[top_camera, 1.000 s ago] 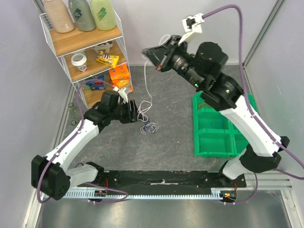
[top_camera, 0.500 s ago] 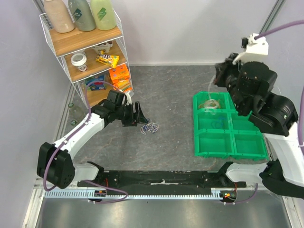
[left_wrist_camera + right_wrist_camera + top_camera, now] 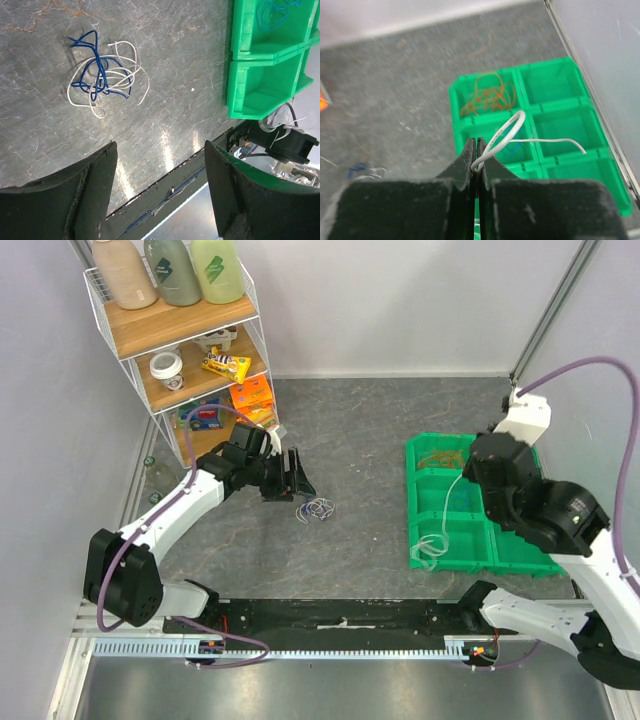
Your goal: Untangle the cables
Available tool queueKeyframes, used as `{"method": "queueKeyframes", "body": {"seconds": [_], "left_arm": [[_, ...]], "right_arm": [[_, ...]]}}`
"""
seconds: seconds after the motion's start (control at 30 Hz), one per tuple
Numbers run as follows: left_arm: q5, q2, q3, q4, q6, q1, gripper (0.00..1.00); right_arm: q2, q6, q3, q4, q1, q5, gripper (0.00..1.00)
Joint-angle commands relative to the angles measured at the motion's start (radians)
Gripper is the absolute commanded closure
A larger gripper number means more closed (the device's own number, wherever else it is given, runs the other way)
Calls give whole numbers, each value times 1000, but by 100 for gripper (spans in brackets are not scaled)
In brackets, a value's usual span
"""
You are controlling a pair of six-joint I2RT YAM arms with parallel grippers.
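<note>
**Cables, partly sorted.** The blue-and-white tangle (image 3: 318, 508) lies on the table (image 3: 360, 420), well apart from the green compartment bin (image 3: 412, 490) at its 3 o'clock. The left pincer (image 3: 295, 476) hovers at the tangle's 10 o'clock, spread and empty. One white cable (image 3: 500, 135) is pinched in the right pincer (image 3: 476, 150), whose fingers are pressed together above the bin; its slack loops over the bin's 7 o'clock corner. Orange cables (image 3: 489, 97) lie in the 11 o'clock compartment. Risks, as judged: if released here, the springy white cable may slide over the rim onto the table or land with another colour. Because blue and white interlace, tugging one strand of the tangle may drag the whole clump. Labels on the bottles (image 3: 178, 270) and packets (image 3: 225, 365) of the wire shelf (image 3: 185, 322) are too small to read.
</note>
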Motion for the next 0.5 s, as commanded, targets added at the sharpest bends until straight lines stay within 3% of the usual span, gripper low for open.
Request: {"method": "queueKeyframes", "body": {"seconds": [0.0, 0.1, 0.2, 0.27, 0.47], "left_arm": [[31, 11, 38, -9, 36, 0, 23], [32, 32, 42, -28, 38, -2, 23], [31, 49, 45, -44, 45, -2, 24], [31, 51, 44, -48, 45, -2, 25], [24, 57, 42, -45, 34, -3, 25]], "right_arm": [[-101, 185, -241, -24, -5, 40, 100], [-152, 294, -422, -28, -3, -17, 100], [-166, 397, -470, -74, -5, -46, 100], [-154, 380, -410, -76, -6, -37, 100], [16, 130, 17, -68, -6, 27, 100]]}}
